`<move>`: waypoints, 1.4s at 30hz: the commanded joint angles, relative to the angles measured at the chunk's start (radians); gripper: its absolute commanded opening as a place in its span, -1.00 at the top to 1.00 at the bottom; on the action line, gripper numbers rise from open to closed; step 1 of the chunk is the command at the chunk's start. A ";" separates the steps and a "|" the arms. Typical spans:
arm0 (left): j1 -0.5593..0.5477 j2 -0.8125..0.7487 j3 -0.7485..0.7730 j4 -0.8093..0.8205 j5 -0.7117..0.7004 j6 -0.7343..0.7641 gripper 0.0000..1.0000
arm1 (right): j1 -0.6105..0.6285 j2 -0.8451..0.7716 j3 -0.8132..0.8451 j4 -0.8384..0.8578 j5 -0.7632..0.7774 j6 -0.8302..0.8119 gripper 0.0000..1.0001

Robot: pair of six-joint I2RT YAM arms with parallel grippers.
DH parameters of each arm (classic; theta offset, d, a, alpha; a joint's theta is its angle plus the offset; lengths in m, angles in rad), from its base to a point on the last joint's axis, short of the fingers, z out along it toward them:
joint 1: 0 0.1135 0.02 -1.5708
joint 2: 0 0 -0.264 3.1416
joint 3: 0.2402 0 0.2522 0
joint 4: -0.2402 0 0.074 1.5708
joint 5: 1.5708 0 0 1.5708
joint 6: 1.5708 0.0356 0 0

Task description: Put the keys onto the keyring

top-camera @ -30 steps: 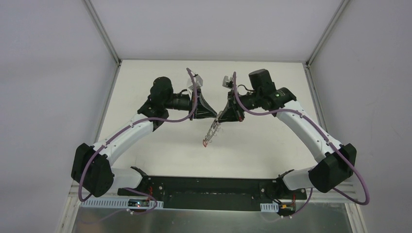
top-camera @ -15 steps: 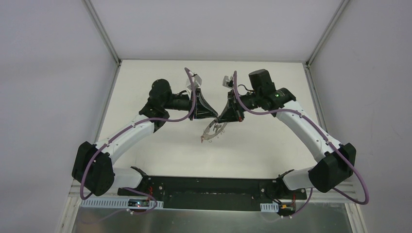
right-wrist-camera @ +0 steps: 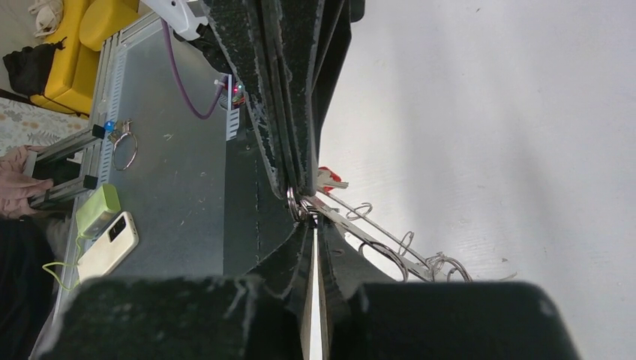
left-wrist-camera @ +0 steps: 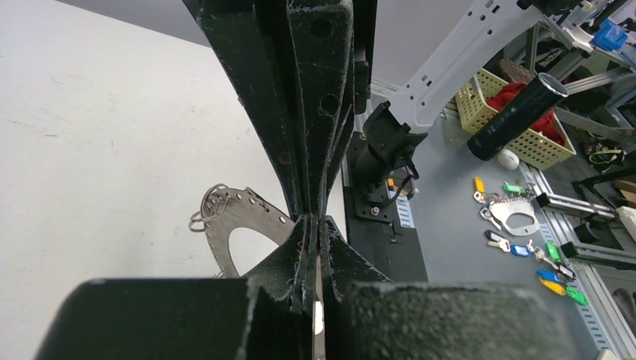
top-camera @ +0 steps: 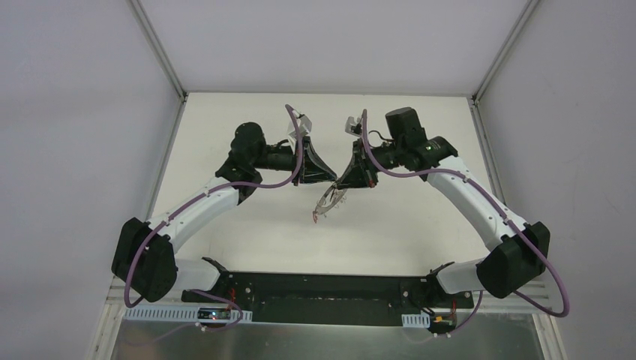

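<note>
The keyring [top-camera: 328, 201], a flat grey metal ring rimmed with small wire loops, hangs tilted above the white table, between my two grippers. My left gripper [top-camera: 331, 181] is shut, and the keyring [left-wrist-camera: 236, 225] runs in to its fingertips [left-wrist-camera: 304, 229]. My right gripper [top-camera: 340, 184] is shut at the keyring's edge [right-wrist-camera: 375, 238], where wire loops bunch at its tip [right-wrist-camera: 304, 208]. A key with a red head [top-camera: 316, 219] dangles from the ring's low end and shows just beyond the right fingers [right-wrist-camera: 328, 178]. Other keys show off the table.
The black base bar [top-camera: 315, 289] runs along the near table edge. White walls and frame posts [top-camera: 159, 52] close in the table. Off the table lie spare keys [left-wrist-camera: 517, 225], a yellow basket [left-wrist-camera: 525, 112] and a phone [right-wrist-camera: 112, 240].
The keyring swung up flatter half a second ago and has dropped partway back toward hanging. Both arms stayed nearly still, tips together.
</note>
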 commanded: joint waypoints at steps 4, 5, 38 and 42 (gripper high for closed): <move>0.002 -0.011 0.013 0.068 0.000 -0.002 1.00 | -0.024 -0.071 -0.013 0.020 0.011 -0.018 0.69; 0.002 -0.011 0.013 0.059 -0.006 0.003 1.00 | -0.024 -0.078 -0.011 0.020 0.013 -0.018 0.65; 0.002 0.009 0.011 0.045 -0.029 -0.042 1.00 | 0.018 -0.021 0.066 0.030 0.030 -0.007 0.65; 0.002 0.010 0.010 0.045 -0.028 -0.042 1.00 | 0.018 -0.022 0.068 0.028 0.028 -0.009 0.84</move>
